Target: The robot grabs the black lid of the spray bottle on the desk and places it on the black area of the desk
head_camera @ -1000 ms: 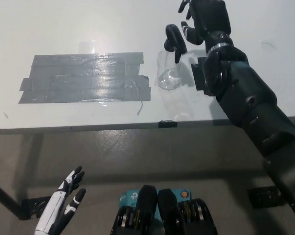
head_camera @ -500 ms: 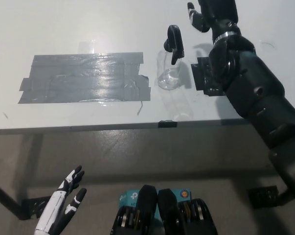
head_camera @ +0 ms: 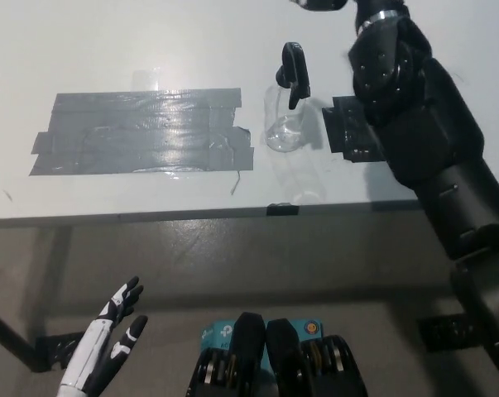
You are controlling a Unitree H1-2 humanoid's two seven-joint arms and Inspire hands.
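The clear plastic spray bottle (head_camera: pixel 284 126) stood on the smooth white desk (head_camera: pixel 150 37), its transparent body glinting and its glossy black trigger lid (head_camera: pixel 295 73) seated on top, curved and hook-shaped, with nothing touching it; just to its left lay the black area of the desk, a broad rectangular patch of overlapping silver-grey tape strips (head_camera: pixel 141 132), shiny and faintly wrinkled, with uneven ends and a loose thread at its lower right corner. A small flat black rectangular piece (head_camera: pixel 346 131) lay on the desk just right of the bottle, partly hidden by the black right arm (head_camera: pixel 431 141), whose segmented hard casing ran from the lower right up past the bottle to the top edge; the black right hand (head_camera: pixel 319 3) was almost wholly cut off by that edge, above and to the right of the lid and apart from it, and whether its fingers were spread or closed could not be told. The white left hand (head_camera: pixel 107 341) hung low at the lower left, below the desk edge, holding nothing, its black-tipped fingers apart. Beneath the desk's front edge the floor (head_camera: pixel 232 265) was dull grey-brown; a dark desk leg (head_camera: pixel 9 335) slanted at the far left. Hardly any writing was legible.
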